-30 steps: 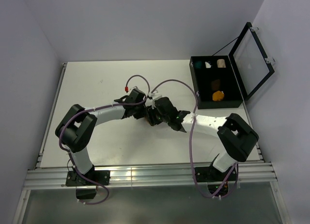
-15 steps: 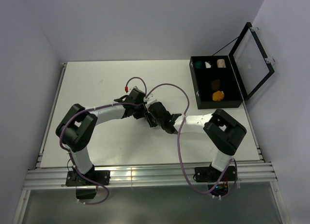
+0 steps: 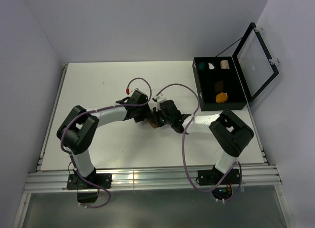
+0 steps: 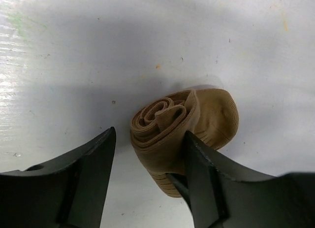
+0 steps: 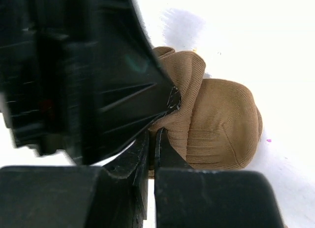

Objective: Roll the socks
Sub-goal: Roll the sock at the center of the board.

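Note:
The tan sock [image 4: 197, 124] lies on the white table as a tight roll, its spiral end facing the left wrist camera. My left gripper [image 4: 150, 134] stands open astride the roll; its right finger [image 4: 211, 179] touches the fabric and the other finger is apart from it. My right gripper [image 5: 152, 137] is shut, pinching the outer fold at the edge of the tan sock [image 5: 221, 124]. In the top view both grippers meet over the tan sock [image 3: 153, 123] at mid-table. A dark brown sock [image 3: 219, 84] and a mustard-orange sock [image 3: 222, 97] sit in the black box.
The open black box [image 3: 196, 90] stands at the right rear, its clear lid [image 3: 256, 60] tilted back. Its far row holds teal [image 3: 201, 66], white [image 3: 211, 66] and cream [image 3: 225, 64] bundles. Arm cables loop above the grippers.
My left gripper's jaws have spread off the roll. My right gripper has come in against the roll and its jaws have closed on the fold.

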`<act>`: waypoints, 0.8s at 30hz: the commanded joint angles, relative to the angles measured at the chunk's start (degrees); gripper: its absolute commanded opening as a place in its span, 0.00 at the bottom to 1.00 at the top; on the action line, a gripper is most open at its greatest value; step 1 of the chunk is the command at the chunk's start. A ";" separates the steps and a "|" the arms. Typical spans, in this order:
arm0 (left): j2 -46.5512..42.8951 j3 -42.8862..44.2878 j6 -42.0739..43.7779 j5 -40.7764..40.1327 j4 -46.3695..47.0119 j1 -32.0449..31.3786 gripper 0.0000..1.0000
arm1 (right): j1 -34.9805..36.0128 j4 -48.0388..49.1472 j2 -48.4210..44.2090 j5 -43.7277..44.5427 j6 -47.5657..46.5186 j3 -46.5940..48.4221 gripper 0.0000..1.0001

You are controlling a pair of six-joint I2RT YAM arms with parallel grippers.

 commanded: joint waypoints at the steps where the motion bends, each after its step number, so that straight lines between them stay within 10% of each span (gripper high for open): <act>1: -1.84 -0.46 0.53 0.82 -3.48 -1.51 0.63 | -4.84 0.43 0.50 -16.80 6.04 -3.68 0.00; 13: -9.75 -5.90 -3.60 -3.75 0.73 -0.98 0.75 | -17.50 19.32 14.10 -49.24 25.21 -4.65 0.00; 24: -9.75 -8.46 -5.45 -2.34 4.96 -0.98 0.73 | -19.79 13.29 20.89 -50.67 26.72 -0.09 0.00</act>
